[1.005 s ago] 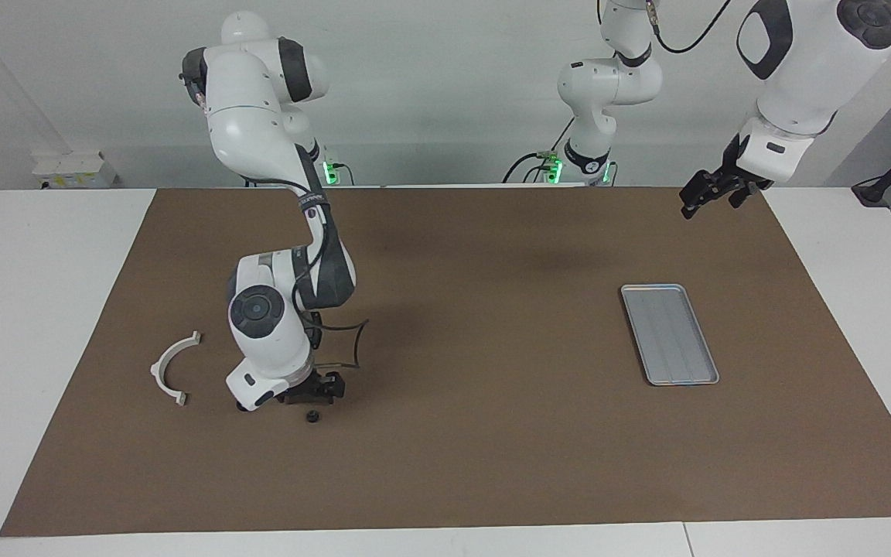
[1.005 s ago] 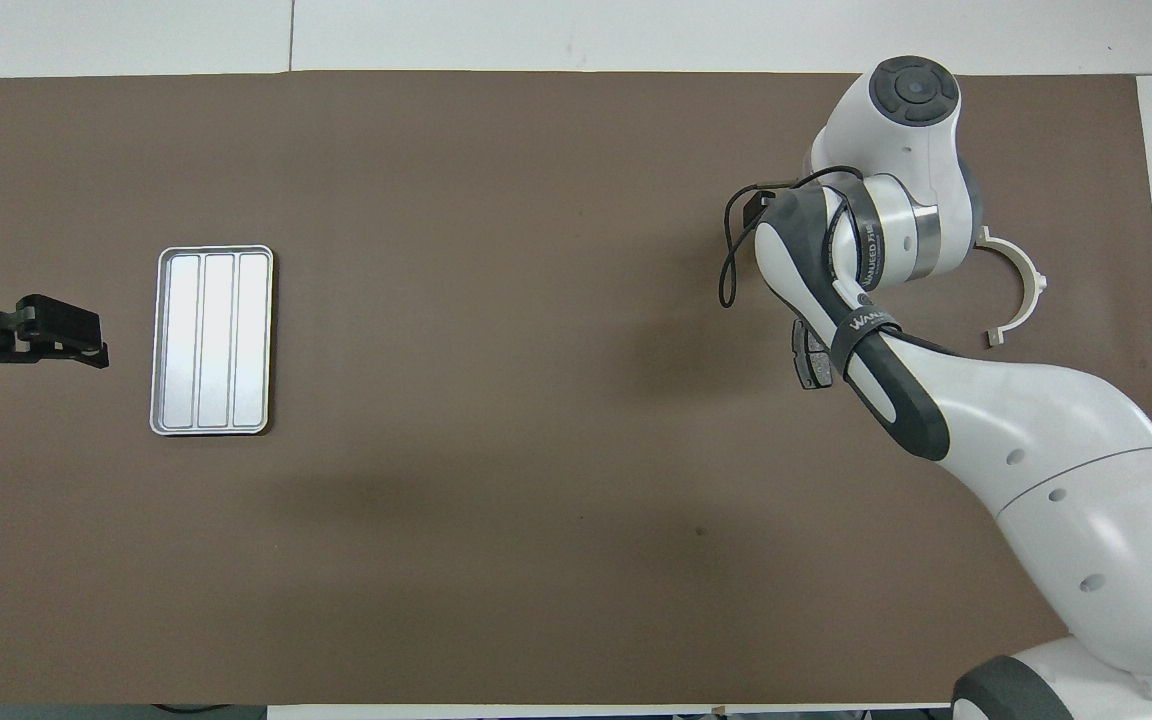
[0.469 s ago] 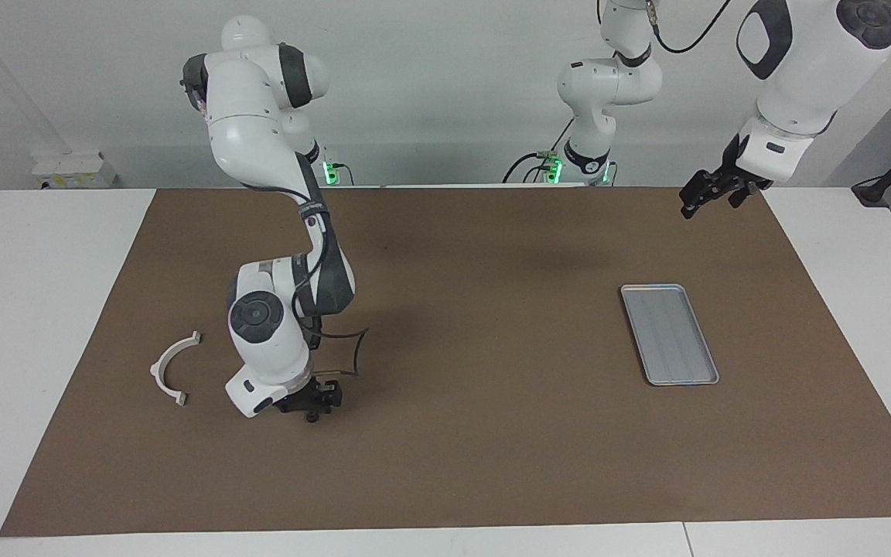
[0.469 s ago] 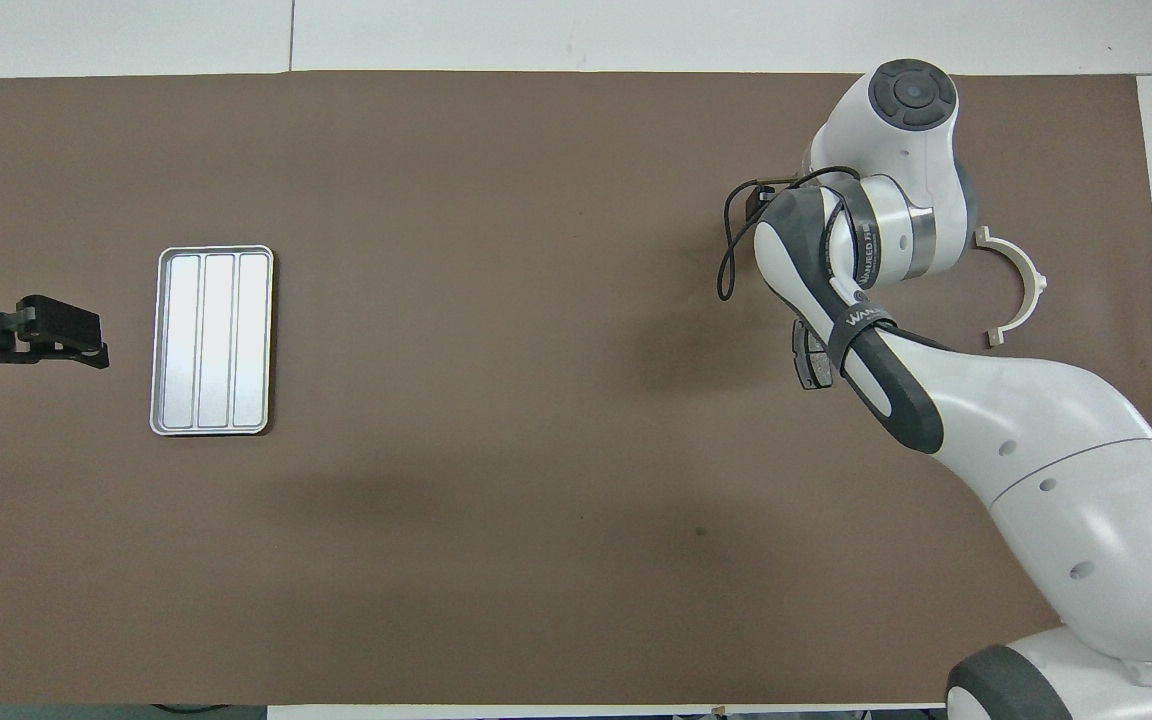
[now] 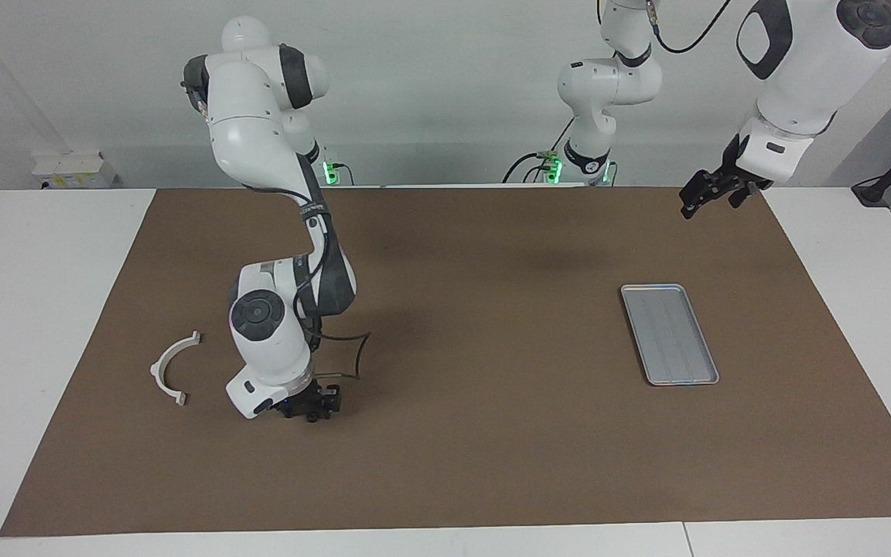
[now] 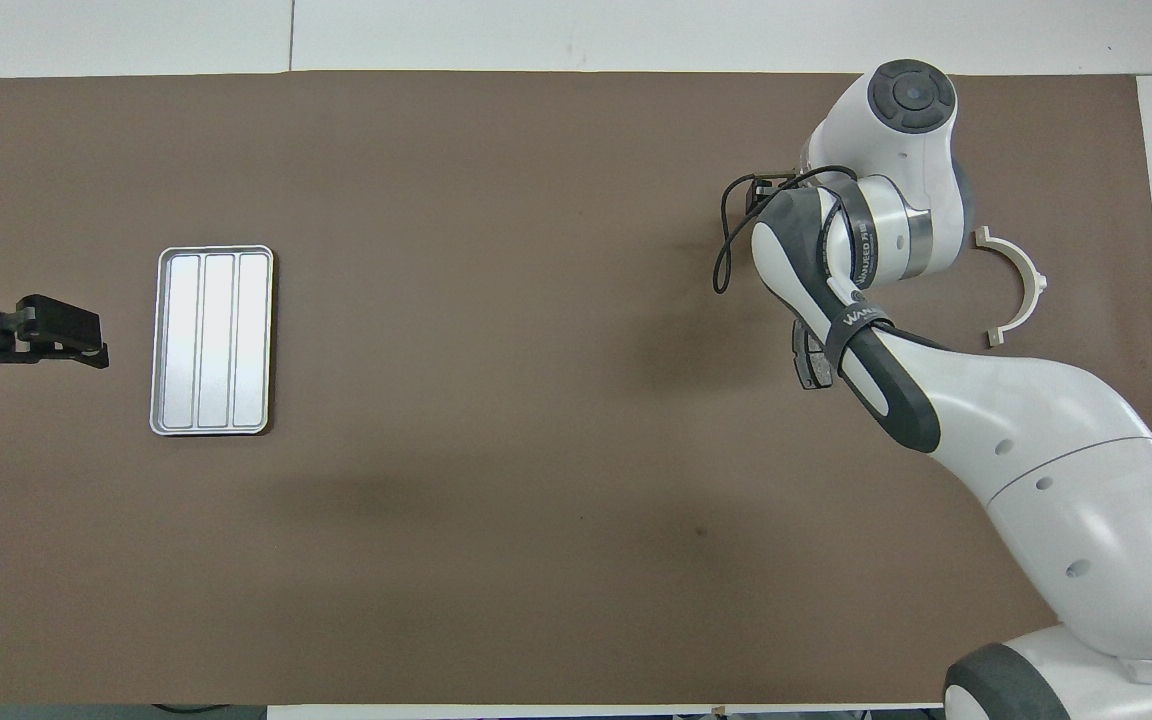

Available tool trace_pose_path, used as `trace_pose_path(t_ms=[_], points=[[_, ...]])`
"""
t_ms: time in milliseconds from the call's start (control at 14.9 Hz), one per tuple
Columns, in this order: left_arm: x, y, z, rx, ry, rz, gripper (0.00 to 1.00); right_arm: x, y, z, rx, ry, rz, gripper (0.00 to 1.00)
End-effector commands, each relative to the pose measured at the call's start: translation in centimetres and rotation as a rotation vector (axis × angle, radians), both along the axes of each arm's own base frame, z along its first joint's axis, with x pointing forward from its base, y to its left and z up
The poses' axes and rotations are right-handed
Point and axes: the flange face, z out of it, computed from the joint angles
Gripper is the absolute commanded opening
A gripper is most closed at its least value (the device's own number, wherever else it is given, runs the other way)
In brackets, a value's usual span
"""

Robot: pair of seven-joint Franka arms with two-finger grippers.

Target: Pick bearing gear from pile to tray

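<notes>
The bearing gear [image 5: 312, 418], a tiny black round piece, lies on the brown mat between the fingertips of my right gripper [image 5: 312, 411], which stands low over it and is closing on it. In the overhead view the right arm's wrist hides both. Of the pile, a white half-ring bracket [image 5: 170, 368] [image 6: 1020, 284] lies beside that gripper toward the right arm's end, and dark grey brake-pad plates [image 6: 806, 356] peek out from under the forearm. The silver tray [image 5: 670, 333] [image 6: 211, 340] lies toward the left arm's end. My left gripper [image 5: 694, 203] [image 6: 71, 335] waits open, raised near the mat's edge.
A brown mat [image 5: 476, 464] covers most of the white table. The right arm's black cable [image 5: 353, 356] loops out beside its wrist.
My right gripper has slid over the small black piece, lowered onto it and begun to close its fingers. The left arm has not moved.
</notes>
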Motion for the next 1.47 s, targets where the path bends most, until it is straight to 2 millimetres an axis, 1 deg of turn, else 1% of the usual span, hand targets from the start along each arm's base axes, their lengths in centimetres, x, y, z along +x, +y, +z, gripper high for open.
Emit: trace_pose_path(t_ms=[0, 67, 201, 268, 335, 402, 469, 536, 603, 670, 737, 938, 1072, 1139, 1206, 1273, 1408], points=[[-0.7, 0.2, 0.5, -0.012, 0.006, -0.005, 1.0, 0.7, 0.4, -0.2, 0.003, -0.038, -0.028, 0.75], [-0.7, 0.2, 0.5, -0.012, 0.006, -0.007, 1.0, 0.7, 0.4, -0.1, 0.006, -0.039, -0.031, 0.73], [-0.7, 0.1, 0.5, -0.012, 0.006, -0.008, 1.0, 0.7, 0.4, -0.2, 0.008, -0.038, -0.032, 0.56], [-0.7, 0.1, 0.5, -0.012, 0.006, -0.008, 1.0, 0.7, 0.4, -0.2, 0.01, -0.04, -0.034, 0.54], [-0.7, 0.1, 0.5, -0.012, 0.006, -0.008, 1.0, 0.7, 0.3, -0.2, 0.013, -0.041, -0.038, 0.49], [-0.7, 0.1, 0.5, -0.012, 0.006, -0.008, 1.0, 0.8, 0.5, -0.1, 0.019, -0.052, -0.038, 0.43], [-0.7, 0.1, 0.5, -0.012, 0.006, -0.008, 1.0, 0.9, 0.2, 0.0, 0.022, -0.061, -0.041, 0.35], [-0.7, 0.1, 0.5, -0.012, 0.006, -0.008, 1.0, 0.9, -0.1, -0.1, 0.022, -0.059, -0.046, 0.3], [-0.7, 0.1, 0.5, -0.012, 0.006, -0.008, 1.0, 0.9, -0.2, -0.2, 0.022, -0.059, -0.048, 0.23], [-0.7, 0.2, 0.5, -0.012, 0.006, -0.007, 1.0, 0.8, -0.3, -0.3, 0.02, -0.058, -0.048, 0.09], [-0.7, 0.1, 0.5, -0.012, 0.006, -0.008, 1.0, 0.8, -0.4, -0.2, 0.02, -0.058, -0.048, 0.0], [-0.7, 0.1, 0.5, -0.012, 0.006, -0.008, 1.0, 0.8, -0.5, -0.4, 0.018, -0.054, -0.048, 0.0], [-0.7, 0.1, 0.5, -0.012, 0.006, -0.008, 1.0, 0.7, -0.5, -0.1, 0.007, -0.04, -0.044, 0.0], [-0.7, 0.1, 0.5, -0.012, 0.006, -0.008, 1.0, 0.5, -0.6, 0.0, -0.007, -0.01, -0.041, 0.0], [-0.7, 0.1, 0.5, -0.012, 0.006, -0.008, 1.0, 0.1, -0.6, 0.4, -0.016, 0.033, -0.036, 0.0], [-0.7, 0.1, 0.5, -0.012, 0.006, -0.008, 1.0, 0.3, -0.6, 2.3, -0.021, 0.047, -0.029, 0.0], [-0.7, 0.1, 0.5, -0.012, 0.006, -0.008, 1.0, -0.4, -0.4, 6.4, -0.029, 0.079, -0.01, 0.0]])
